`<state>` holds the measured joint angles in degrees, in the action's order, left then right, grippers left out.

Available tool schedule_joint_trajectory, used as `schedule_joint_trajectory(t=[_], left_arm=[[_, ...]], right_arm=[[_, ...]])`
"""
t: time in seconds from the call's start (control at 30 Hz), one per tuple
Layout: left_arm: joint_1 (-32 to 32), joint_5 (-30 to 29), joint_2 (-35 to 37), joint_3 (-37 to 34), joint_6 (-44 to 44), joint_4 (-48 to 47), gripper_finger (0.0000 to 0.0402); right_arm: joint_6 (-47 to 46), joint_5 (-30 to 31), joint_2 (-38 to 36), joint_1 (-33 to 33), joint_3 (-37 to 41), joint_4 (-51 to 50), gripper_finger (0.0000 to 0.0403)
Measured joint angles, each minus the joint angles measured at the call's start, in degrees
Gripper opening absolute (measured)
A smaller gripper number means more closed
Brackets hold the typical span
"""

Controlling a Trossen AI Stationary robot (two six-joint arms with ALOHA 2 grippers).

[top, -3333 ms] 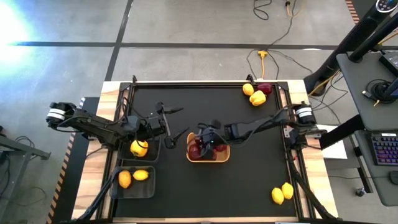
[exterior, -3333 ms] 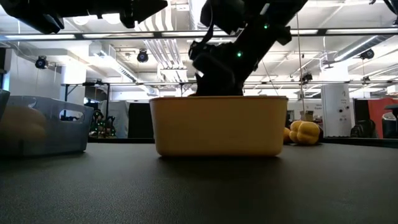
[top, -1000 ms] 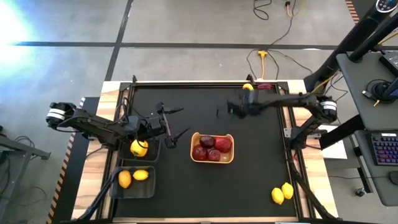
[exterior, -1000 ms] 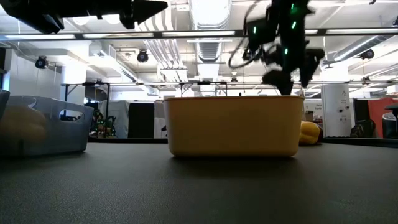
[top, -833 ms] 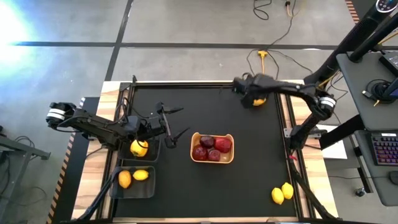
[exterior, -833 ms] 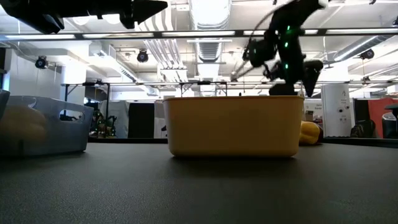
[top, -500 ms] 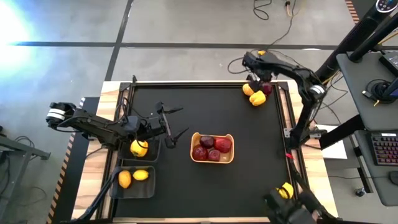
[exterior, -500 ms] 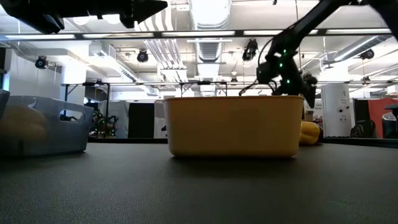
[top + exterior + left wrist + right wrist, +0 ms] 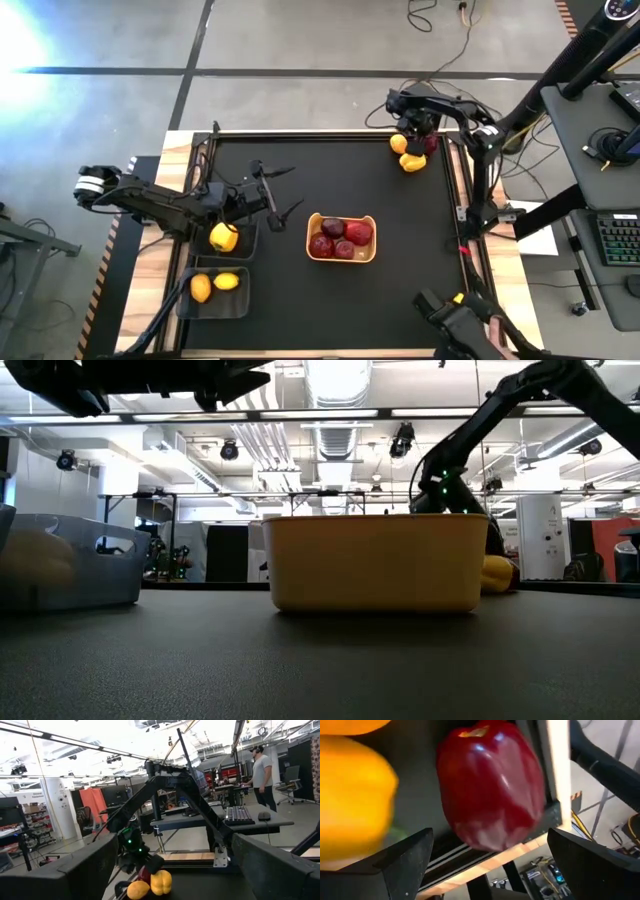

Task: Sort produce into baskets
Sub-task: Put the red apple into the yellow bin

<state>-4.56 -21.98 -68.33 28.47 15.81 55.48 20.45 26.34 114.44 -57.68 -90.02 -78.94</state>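
My right gripper (image 9: 417, 128) (image 9: 485, 865) is open at the table's far right corner. Just ahead of it, between its spread fingers, lies a dark red pepper (image 9: 490, 785) (image 9: 430, 143) on the black mat against the edge rail. I see no touch. A yellow pepper (image 9: 350, 795) (image 9: 413, 160) and an orange-yellow fruit lie beside the red one. My left gripper (image 9: 285, 193) is open and empty above the mat, beside a dark bin (image 9: 240, 248) that holds a yellow pepper (image 9: 223, 237). The yellow-tan tray (image 9: 312, 250) (image 9: 372, 560) holds several red fruits.
A second dark bin (image 9: 183, 302) at the near left holds a lemon and a larger orange-yellow fruit. A lemon (image 9: 460, 297) at the near right is partly covered by a dark shape (image 9: 455, 325), perhaps a person. The wooden frame (image 9: 470, 190) rims the mat. A person (image 9: 260, 767) stands far off.
My right gripper has swung from over the tray toward the far right corner and come down to the red pepper. A dark shape has come in over the near right edge and covers the lemons there.
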Motion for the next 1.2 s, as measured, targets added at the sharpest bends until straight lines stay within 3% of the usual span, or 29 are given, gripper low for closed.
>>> schedule_joint_trajectory(t=[0.13,0.4,0.6,0.7,0.97,1.2], left_arm=[[0.04,0.02,-0.81,0.00,0.00,0.02,0.0372],[0.59,0.00,-2.49,0.00,-0.04,2.38,0.0372],[0.74,-0.02,-2.74,0.00,0.15,2.42,0.0372],[0.78,-0.02,-2.74,0.00,0.15,2.40,0.0372],[0.94,-0.09,-2.74,0.00,0.20,1.06,0.0372],[1.03,-0.09,-2.74,0.00,-0.22,1.45,0.0372]], right_arm=[[0.61,-4.16,1.84,-0.42,0.11,0.65,0.0384],[-1.82,-5.73,3.11,-0.39,0.16,4.09,0.0380],[-5.94,-5.84,2.19,-0.15,0.20,3.09,0.0314],[-6.71,-5.60,0.25,0.46,0.20,2.35,0.0311],[-10.67,-6.66,-14.36,6.82,0.72,1.91,0.0311],[-19.44,-22.53,-32.18,25.95,10.09,10.61,0.0311]])
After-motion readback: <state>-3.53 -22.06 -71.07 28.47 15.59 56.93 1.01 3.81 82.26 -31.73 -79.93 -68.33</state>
